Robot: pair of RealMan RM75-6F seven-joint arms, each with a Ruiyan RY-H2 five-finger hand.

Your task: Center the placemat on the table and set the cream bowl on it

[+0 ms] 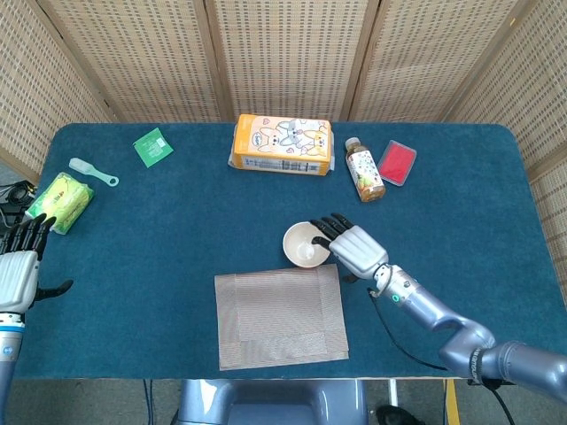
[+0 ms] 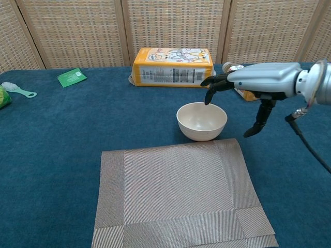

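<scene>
The cream bowl (image 1: 306, 244) (image 2: 201, 121) stands upright on the blue table just beyond the far edge of the grey woven placemat (image 1: 281, 315) (image 2: 181, 197), which lies near the front edge. My right hand (image 1: 353, 249) (image 2: 253, 80) hovers over the bowl's right rim with its fingers spread, holding nothing; its dark fingertips (image 2: 212, 85) hang above the rim and its thumb points down beside the bowl. My left hand (image 1: 18, 270) is at the far left table edge, fingers apart and empty.
Along the back lie an orange snack pack (image 1: 282, 144), a small bottle (image 1: 364, 169) on its side and a red case (image 1: 396, 162). At the left are a green packet (image 1: 153, 147), a small brush (image 1: 92, 172) and a yellow-green pack (image 1: 59, 200).
</scene>
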